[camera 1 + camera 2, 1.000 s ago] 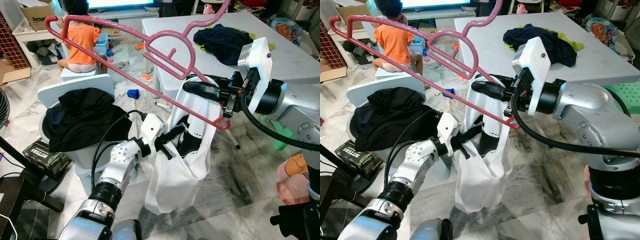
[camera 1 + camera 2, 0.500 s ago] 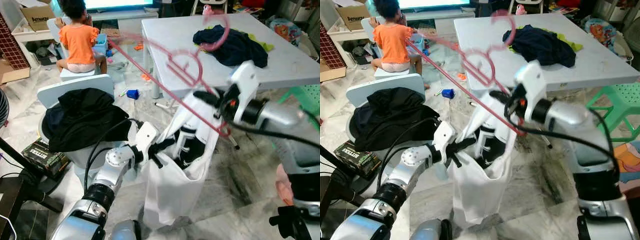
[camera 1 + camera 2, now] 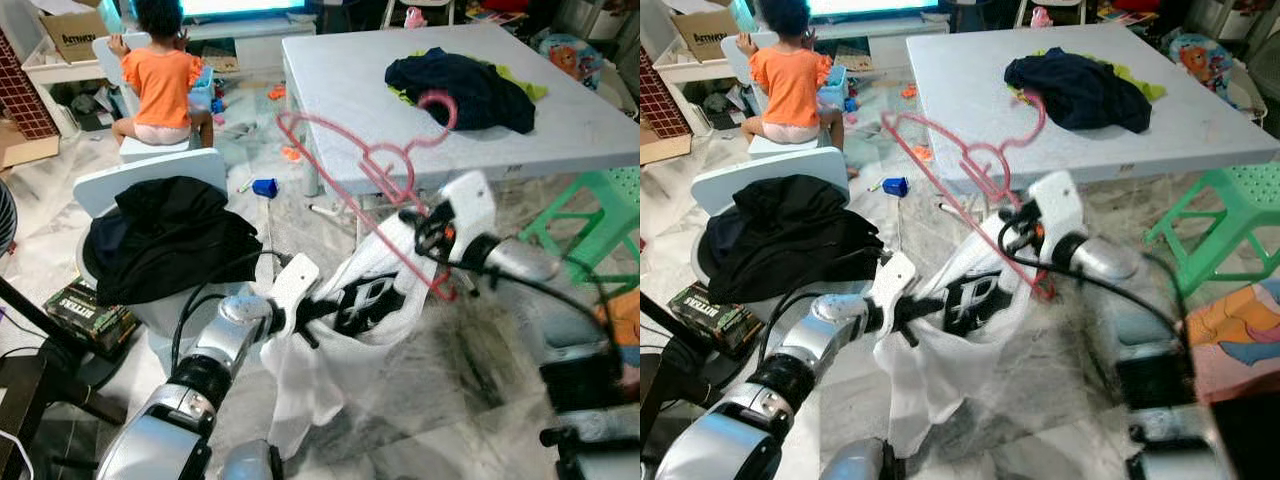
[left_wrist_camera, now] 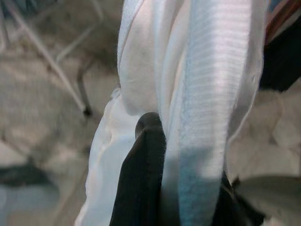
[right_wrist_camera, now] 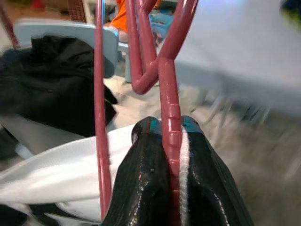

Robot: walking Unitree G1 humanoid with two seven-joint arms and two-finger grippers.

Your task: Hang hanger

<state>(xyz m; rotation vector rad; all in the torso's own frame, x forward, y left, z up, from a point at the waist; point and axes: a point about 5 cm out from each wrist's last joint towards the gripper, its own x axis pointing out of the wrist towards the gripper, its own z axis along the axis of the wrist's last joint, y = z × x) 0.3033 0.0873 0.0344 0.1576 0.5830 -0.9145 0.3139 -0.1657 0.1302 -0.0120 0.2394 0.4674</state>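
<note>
holding the pink plastic clothes hanger (image 3: 375,175) by the lower end of its frame, the right tool (image 3: 432,228) is closed hard on it; in the right wrist view both black fingers (image 5: 141,188) are pinching the pink bar together with a strip of white cloth. the left tool (image 3: 318,310) is clamped on a folded edge of the white t-shirt with a black printed emblem (image 3: 345,325), as the left wrist view is showing, with ribbed fabric bunched between its fingers (image 4: 141,183).

the hanger's long axis is running diagonally: from the right tool it is rising up and away toward the robot's left and forward, with the hook (image 3: 440,105) reaching over the near edge of the white tabletop (image 3: 330,90). the shirt is hanging below and between the two tools, draped from the hanger's lower arm down toward the marble floor (image 3: 470,370), so the garment lies beneath the hanger rather than squarely on its shoulders.

judgement: the right arm is the nearer one for carrying the hook to a rail, and no rail can be made out here. a person in an orange top (image 3: 163,75) is sitting well apart, beyond a chair piled with black clothing (image 3: 165,240).
</note>
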